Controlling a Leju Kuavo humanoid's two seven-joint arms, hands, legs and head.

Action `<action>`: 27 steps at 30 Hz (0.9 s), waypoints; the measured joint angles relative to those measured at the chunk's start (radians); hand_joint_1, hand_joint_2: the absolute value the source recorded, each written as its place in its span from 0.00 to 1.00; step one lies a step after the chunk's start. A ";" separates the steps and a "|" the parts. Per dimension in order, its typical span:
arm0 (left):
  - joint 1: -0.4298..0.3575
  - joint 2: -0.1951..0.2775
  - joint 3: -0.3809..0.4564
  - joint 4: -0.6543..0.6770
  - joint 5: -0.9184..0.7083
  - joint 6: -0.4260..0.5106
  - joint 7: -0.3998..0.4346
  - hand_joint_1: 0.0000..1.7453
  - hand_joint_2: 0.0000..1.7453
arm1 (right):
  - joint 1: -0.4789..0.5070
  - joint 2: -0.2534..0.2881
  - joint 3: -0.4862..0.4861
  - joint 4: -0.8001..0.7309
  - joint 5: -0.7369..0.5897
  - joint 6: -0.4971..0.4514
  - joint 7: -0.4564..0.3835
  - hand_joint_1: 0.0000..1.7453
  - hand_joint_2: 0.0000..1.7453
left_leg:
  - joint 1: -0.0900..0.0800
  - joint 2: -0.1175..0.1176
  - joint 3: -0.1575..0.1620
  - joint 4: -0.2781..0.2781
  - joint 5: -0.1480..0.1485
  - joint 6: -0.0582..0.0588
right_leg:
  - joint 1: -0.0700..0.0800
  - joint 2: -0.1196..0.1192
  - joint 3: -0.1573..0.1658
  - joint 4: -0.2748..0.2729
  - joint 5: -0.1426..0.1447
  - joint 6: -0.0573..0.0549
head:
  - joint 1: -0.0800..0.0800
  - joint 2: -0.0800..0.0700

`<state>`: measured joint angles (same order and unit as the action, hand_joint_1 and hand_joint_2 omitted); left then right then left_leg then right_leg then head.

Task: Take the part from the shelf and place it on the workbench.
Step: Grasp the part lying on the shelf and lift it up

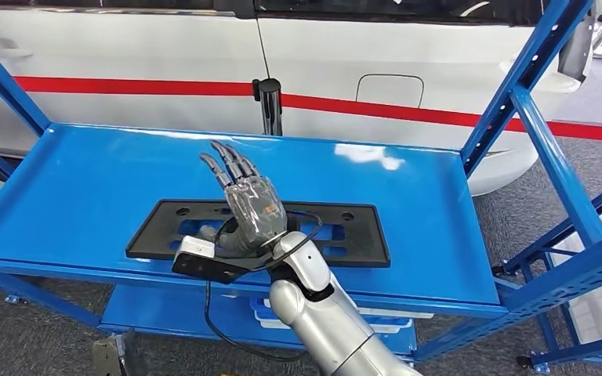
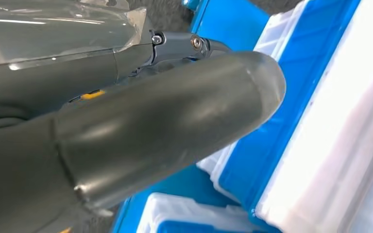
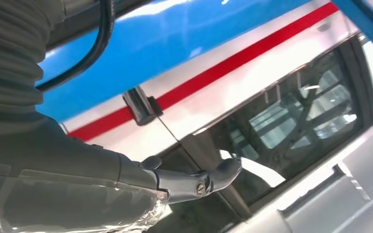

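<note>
Reaching hand: the right hand [image 1: 249,210] is raised above the blue metal shelf [image 1: 86,188], fingers straight and spread, released and grasping nothing.
Part: the flat black rectangular plastic plate with cut-out slots [image 1: 165,227] lies flat on the shelf's upper deck near its front edge, partly hidden behind the right hand and wrist.
Head view adds: a black cable [image 1: 212,321] loops from the wrist down past the shelf edge; a white car body stands behind the shelf, with a red barrier belt in front of it; white-and-blue plastic trays [image 1: 392,323] sit on the lower level.
Right wrist view adds: one dark finger [image 3: 184,180] extended in free air, with the car's window glass [image 3: 301,116] and a red barrier belt beyond it, and a dark cylindrical post [image 3: 141,108] at the shelf's rear edge.
Left wrist view adds: the left hand [image 2: 141,121] seen very close, its thick grey thumb across the frame, over stacked white trays on blue [image 2: 320,145]; whether it is released or clenched, I cannot tell.
</note>
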<state>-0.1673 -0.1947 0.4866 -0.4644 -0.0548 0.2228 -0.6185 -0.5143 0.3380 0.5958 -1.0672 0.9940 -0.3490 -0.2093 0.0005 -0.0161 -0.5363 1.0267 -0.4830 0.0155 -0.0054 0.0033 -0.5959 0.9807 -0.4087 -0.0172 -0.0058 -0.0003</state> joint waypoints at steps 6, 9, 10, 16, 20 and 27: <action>0.071 0.072 0.028 0.142 -0.064 0.207 0.342 0.00 0.00 | 0.035 0.000 0.022 -0.068 -0.004 0.046 -0.010 0.00 1.00 | 0.026 0.009 -0.165 0.260 -0.112 -0.043 | -0.011 0.010 0.028 -0.014 -0.012 -0.014 | -0.003 0.000; 0.094 0.090 0.030 0.182 -0.112 0.265 0.544 0.00 0.00 | 0.062 -0.004 0.035 -0.134 -0.009 0.073 -0.008 0.00 1.00 | 0.044 0.014 -0.117 0.103 -0.003 -0.061 | -0.019 0.011 0.037 -0.010 -0.024 0.003 | -0.003 0.000; 0.096 0.091 0.030 0.192 -0.125 0.277 0.604 0.00 0.00 | 0.067 -0.006 0.040 -0.158 -0.012 0.081 -0.008 0.00 1.00 | 0.048 0.016 -0.092 0.035 0.026 -0.064 | -0.018 0.010 0.039 -0.006 -0.029 0.011 | -0.005 0.000; 0.097 0.092 0.030 0.208 -0.139 0.288 0.680 0.00 0.00 | 0.073 -0.010 0.046 -0.193 -0.016 0.091 -0.008 0.00 1.00 | 0.052 0.017 -0.067 -0.041 0.033 -0.060 | -0.013 0.008 0.039 0.007 -0.038 0.025 | -0.009 0.000; 0.097 0.092 0.030 0.208 -0.139 0.288 0.682 0.00 0.00 | 0.073 -0.010 0.047 -0.195 -0.017 0.091 -0.008 0.00 1.00 | 0.052 0.017 -0.067 -0.040 0.031 -0.059 | -0.013 0.008 0.038 0.007 -0.038 0.025 | -0.010 0.000; 0.114 0.082 0.026 0.241 -0.159 0.274 0.837 0.00 0.00 | 0.191 -0.083 0.109 -0.515 -0.040 0.204 -0.028 0.00 1.00 | 0.025 0.009 -0.052 -0.030 0.045 -0.022 | -0.008 0.000 0.047 -0.009 -0.050 0.043 | 0.003 0.000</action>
<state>-0.0531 -0.1123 0.5123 -0.2232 -0.2137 0.4971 0.2189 -0.3235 0.2546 0.7047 -1.5822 0.9545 -0.1449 -0.2377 0.0259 -0.0068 -0.5884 0.9966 -0.4380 -0.0068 -0.0137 0.0030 -0.5494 0.9718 -0.4588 0.0254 -0.0026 -0.0004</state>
